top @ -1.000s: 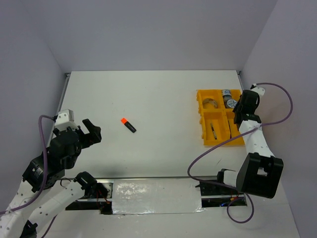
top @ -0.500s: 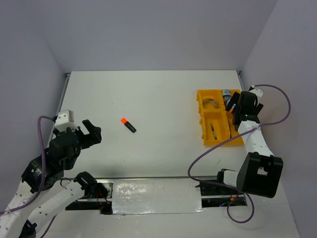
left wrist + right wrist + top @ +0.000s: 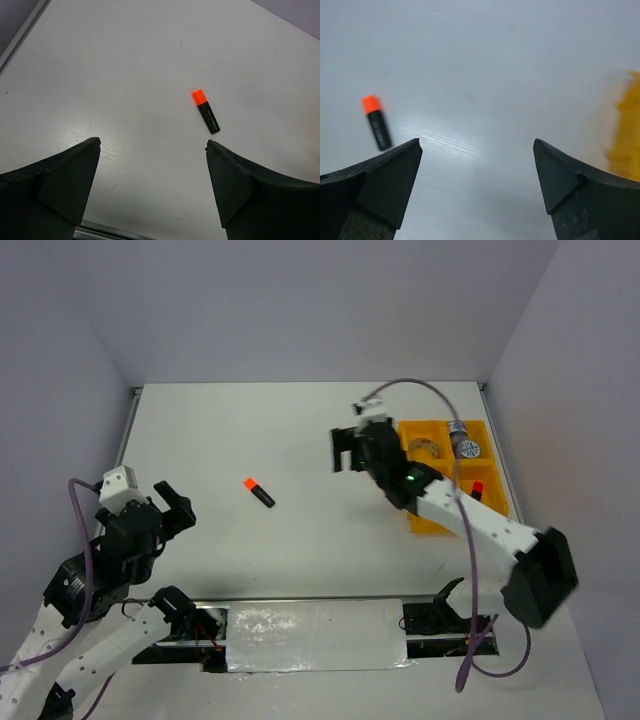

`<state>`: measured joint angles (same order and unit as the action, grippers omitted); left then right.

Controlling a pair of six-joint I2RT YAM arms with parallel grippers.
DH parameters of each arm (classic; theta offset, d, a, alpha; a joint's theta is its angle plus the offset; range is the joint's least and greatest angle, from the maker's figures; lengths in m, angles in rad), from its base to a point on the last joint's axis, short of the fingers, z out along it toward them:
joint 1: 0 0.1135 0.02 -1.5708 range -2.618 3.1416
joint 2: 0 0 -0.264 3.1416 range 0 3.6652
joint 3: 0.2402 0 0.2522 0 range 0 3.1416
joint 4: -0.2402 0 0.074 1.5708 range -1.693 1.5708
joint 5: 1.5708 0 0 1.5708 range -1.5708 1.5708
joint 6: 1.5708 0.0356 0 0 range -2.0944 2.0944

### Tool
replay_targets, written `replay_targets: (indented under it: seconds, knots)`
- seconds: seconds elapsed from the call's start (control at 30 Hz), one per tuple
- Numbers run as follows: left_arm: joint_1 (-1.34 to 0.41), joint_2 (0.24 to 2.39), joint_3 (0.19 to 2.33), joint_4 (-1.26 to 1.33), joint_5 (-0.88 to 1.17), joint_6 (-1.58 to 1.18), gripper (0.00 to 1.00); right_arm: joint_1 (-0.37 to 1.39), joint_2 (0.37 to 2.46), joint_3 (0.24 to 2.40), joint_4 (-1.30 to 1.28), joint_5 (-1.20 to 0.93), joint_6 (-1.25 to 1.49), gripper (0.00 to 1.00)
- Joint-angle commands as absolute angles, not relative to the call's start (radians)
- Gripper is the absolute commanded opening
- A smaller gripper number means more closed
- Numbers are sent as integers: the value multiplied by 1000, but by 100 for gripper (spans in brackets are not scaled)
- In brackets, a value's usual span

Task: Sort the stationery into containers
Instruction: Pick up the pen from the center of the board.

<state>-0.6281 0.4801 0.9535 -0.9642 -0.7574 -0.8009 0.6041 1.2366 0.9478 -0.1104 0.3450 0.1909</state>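
**A:** What is being caught by the left wrist camera that is being lost from above?

**B:** The left gripper (image 3: 153, 143) is being shown close up with its jaws spread wide. Only bare table (image 3: 100, 75) is being framed between them. The orange-capped marker (image 3: 206, 111) is being seen ahead of the jaws and off to their right side, cap pointing away, touched by neither jaw.

**A:** And how is that arm being posed?

**B:** In the top view the left arm (image 3: 90, 580) is being kept folded low by its base, with the gripper angled up over the table. The marker is being shown lying between the two grippers, well apart from both.

**A:** The other arm?

**B:** The right arm (image 3: 480, 525) is being stretched long across the yellow tray (image 3: 403, 430). The right gripper (image 3: 350, 450) is being held just past the tray's left rim, jaws parted wide and gripping nothing. In its wrist view the marker is being seen ahead and left of the jaws, and the tray only as a yellow blur to their right.

**A:** What is being shown only from above?

**B:** The tray's contents are. A silvery tape ring (image 3: 428, 448) is being held in the far-left compartment and two blue-white tape rolls (image 3: 466, 448) in the far-right. A small red item (image 3: 477, 487) is lying in the near-right, and the near-left is being partly hidden by the arm.
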Motion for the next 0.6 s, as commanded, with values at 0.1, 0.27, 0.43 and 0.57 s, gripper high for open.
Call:
replay_targets:
  seconds: [0.1, 0.27, 0.43, 0.57]
  knots:
    - [-606, 410, 983, -997, -841, -878, 99, 921, 1796, 1437, -256, 291, 106, 100]
    - [-607, 357, 973, -966, -824, -857, 99, 937, 2164, 1821, -398, 267, 106, 98]
    - [-607, 377, 968, -951, -804, -832, 99, 943, 2350, 2018, -475, 195, 98, 97]
    - [-607, 393, 968, -942, -793, -821, 99, 942, 2451, 2097, -540, 180, 100, 78]
